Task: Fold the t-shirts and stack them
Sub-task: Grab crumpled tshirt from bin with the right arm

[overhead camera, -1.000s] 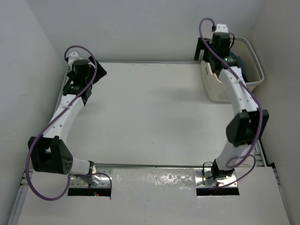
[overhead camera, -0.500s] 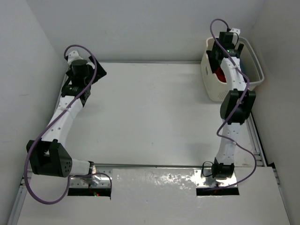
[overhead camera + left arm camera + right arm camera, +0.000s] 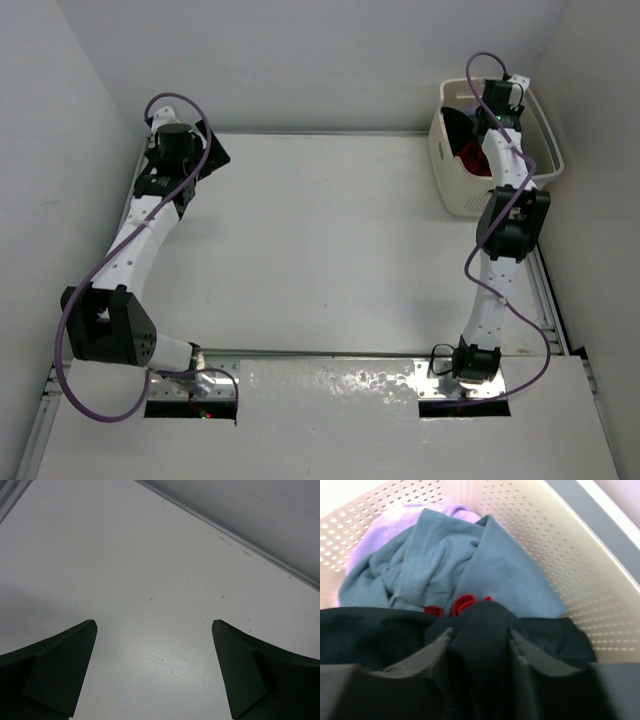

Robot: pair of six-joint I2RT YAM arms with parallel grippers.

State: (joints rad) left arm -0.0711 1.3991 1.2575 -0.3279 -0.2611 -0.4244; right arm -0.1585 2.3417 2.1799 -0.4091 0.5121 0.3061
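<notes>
Soft matt knit cloth, creased – teal shirt (image 3: 470, 565), lavender shirt (image 3: 395, 517), red shirt (image 3: 465, 602), black shirt (image 3: 485, 625); stitched hem shows on teal. Smooth cream plastic, faint sheen, perforated walls – laundry basket (image 3: 570, 565). White matt surface, fine grain, few specks: table (image 3: 165, 570). Dark matt plastic, smooth faces: left gripper fingers (image 3: 60, 665), right gripper fingers (image 3: 415, 660). Shiny mottled metal: strip by arm bases (image 3: 340, 380). Smooth purple sheath: cables (image 3: 172, 96).

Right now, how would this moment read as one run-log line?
right gripper: pinching black cloth t-shirt in cream plastic basket | left gripper: open
</notes>
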